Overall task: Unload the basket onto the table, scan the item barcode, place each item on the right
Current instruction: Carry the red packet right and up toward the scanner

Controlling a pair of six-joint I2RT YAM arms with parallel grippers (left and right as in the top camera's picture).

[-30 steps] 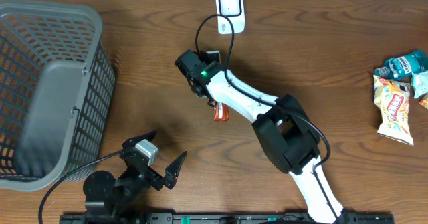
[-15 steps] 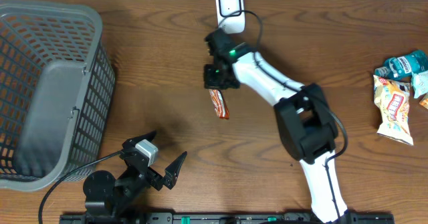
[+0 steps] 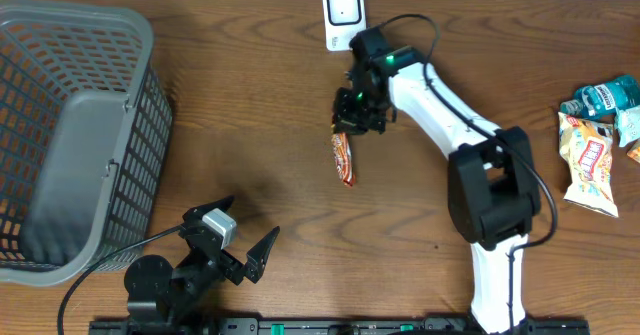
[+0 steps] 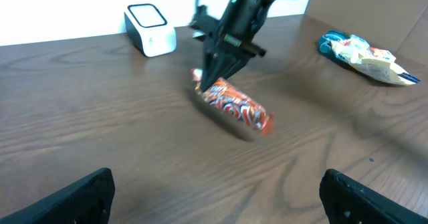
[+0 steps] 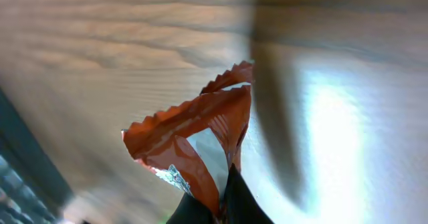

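**Snack packet pinched by its tail, a little short of the scanner**

Overhead first: the right gripper [image 3: 352, 125] was clamped tight on one end of the snack packet [image 3: 343, 158]. The packet trailed toward the near side, just short of the white scanner [image 3: 343, 15] at the far edge of the table [image 3: 250, 105]. The left gripper [image 3: 248, 225] sat at the near edge with its fingers spread wide and nothing between them. Count from up there: one scanner, one grey basket [image 3: 150, 45] on the left, one packet in the grip. At least three loose snacks [image 3: 592, 160] lay far right, though that bunch was cut off by the frame edge, so no firm number.

Left wrist view: the packet [image 4: 231, 103] hung tilted from the right arm's pincer, with a shadow under it, so it looked lifted clear of the wood. The scanner [image 4: 151, 29] stood beyond it to the left.

Right wrist view: close up, the dark fingertips [image 5: 241, 207] were pressed together on the crimped orange seal of the packet [image 5: 200, 134]. I couldn't spot the barcode here.

My guess on handling is light, crinkly, floppy foil that's a bit slippery. Held by the flat end seal it'd likely dangle and twist, so presenting the printed face squarely might take some wrist work. The seal seems the sensible place to pinch, since the puffy middle would just squash.
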